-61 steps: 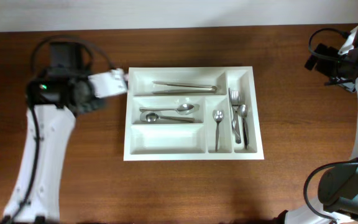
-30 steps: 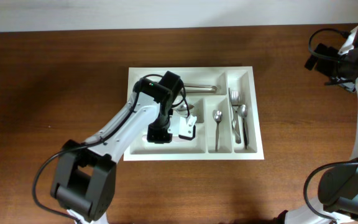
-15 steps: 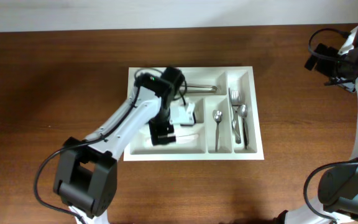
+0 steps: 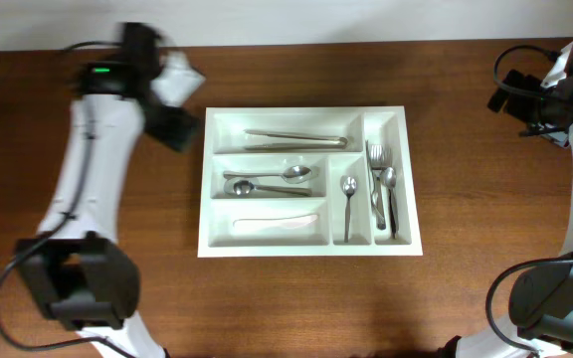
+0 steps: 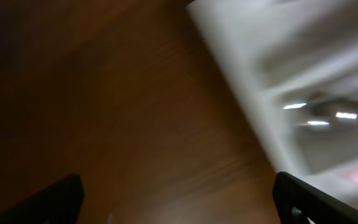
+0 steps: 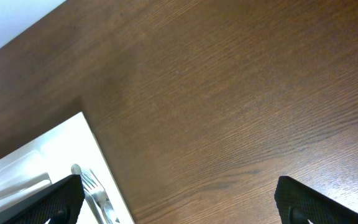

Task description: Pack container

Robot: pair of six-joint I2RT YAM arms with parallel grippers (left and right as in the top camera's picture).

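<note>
The container (image 4: 209, 199) is a white tray in the middle of the brown table. Its top long compartment holds long metal pieces (image 4: 296, 137), the middle one spoons (image 4: 267, 181), and the bottom one a white utensil (image 4: 279, 220). A small spoon (image 4: 348, 186) and forks (image 4: 378, 179) lie in the narrow right compartments. My left gripper (image 4: 175, 109) hangs open and empty over bare wood off the tray's top left corner. In the blurred left wrist view, the left gripper (image 5: 179, 208) has the container (image 5: 247, 81) to its right. My right gripper (image 4: 513, 91) stands open at the far right edge.
In the right wrist view, the right gripper (image 6: 182, 205) spans bare wood, with the container's corner (image 6: 73, 134) and the forks (image 6: 92, 185) at the lower left. A pale wall (image 4: 286, 20) borders the table's far edge.
My left arm was over the tray's lower compartment, opened, and has swung back up and left off the tray. The white utensil now lies in the bottom compartment. The right arm is still.
</note>
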